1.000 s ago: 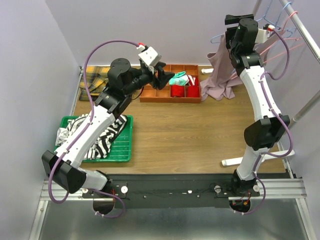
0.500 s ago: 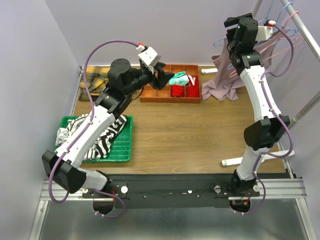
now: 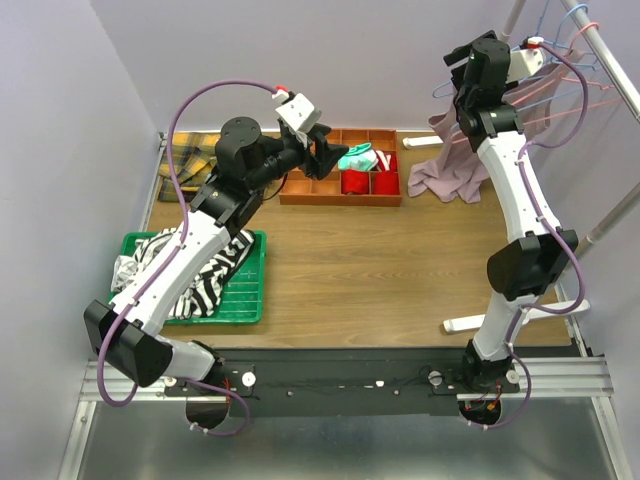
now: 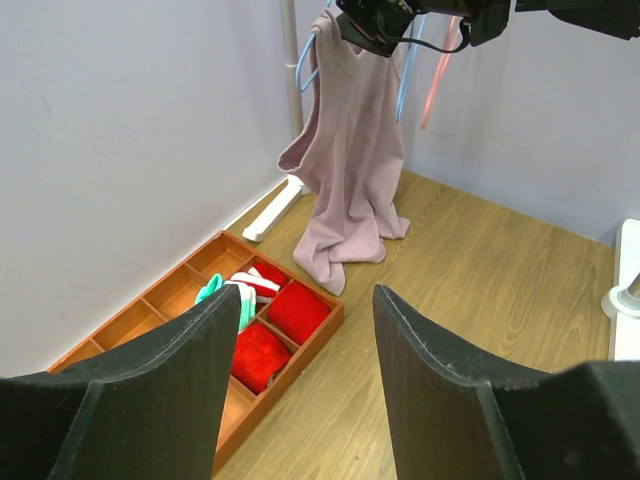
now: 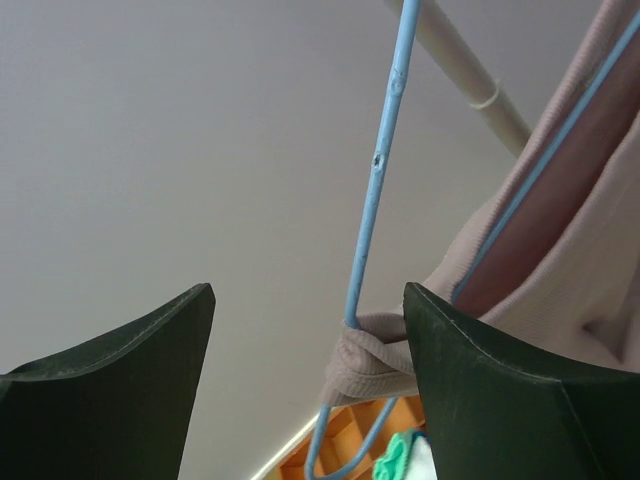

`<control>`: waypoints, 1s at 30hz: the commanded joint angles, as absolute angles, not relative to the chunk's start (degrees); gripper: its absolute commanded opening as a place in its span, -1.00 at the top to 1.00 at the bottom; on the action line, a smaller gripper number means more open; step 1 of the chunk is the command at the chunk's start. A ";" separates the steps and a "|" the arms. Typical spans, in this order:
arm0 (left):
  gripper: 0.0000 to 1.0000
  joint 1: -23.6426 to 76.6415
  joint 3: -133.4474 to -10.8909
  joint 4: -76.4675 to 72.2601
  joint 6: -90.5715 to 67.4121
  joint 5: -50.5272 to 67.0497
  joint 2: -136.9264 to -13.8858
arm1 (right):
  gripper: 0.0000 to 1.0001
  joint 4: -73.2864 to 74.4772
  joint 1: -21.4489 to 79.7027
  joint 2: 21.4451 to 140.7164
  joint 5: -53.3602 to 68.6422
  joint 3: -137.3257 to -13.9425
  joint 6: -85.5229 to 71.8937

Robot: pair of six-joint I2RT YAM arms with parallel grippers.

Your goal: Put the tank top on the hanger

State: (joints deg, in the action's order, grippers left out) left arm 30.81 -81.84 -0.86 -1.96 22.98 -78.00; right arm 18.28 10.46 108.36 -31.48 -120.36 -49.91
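The left gripper (image 3: 325,152), fingers spread and empty, hovers above the orange tray (image 3: 340,200). At the far right, the right gripper (image 5: 308,290) is spread too. The hanger (image 5: 380,160) shows between its fingers, carrying the tank top (image 4: 350,150), whose hem touches the table (image 3: 380,270).

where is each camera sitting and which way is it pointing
Top external: fixed above and behind the arms, looking down on the table; both arms show whole, bases at the bottom.
Left wrist: on the left arm, looking over the orange tray toward the tank top; left gripper open at the bottom.
Right wrist: up high, facing the wall past the hanger; right gripper open at the bottom.
Shared: both wrist views show the tank top draped on the hanger.
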 commanded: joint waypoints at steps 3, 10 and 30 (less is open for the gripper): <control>-0.29 30.50 -81.30 -3.25 -2.99 22.67 -76.73 | -0.68 20.66 10.81 109.25 -37.79 -121.55 -40.79; -0.29 30.50 -80.95 -3.60 -3.08 22.41 -76.90 | -0.68 21.53 10.90 110.04 -38.93 -123.75 -36.65; -0.29 30.06 -79.72 -4.66 -4.04 22.41 -77.26 | -0.68 20.65 12.13 102.49 -32.52 -118.13 -36.47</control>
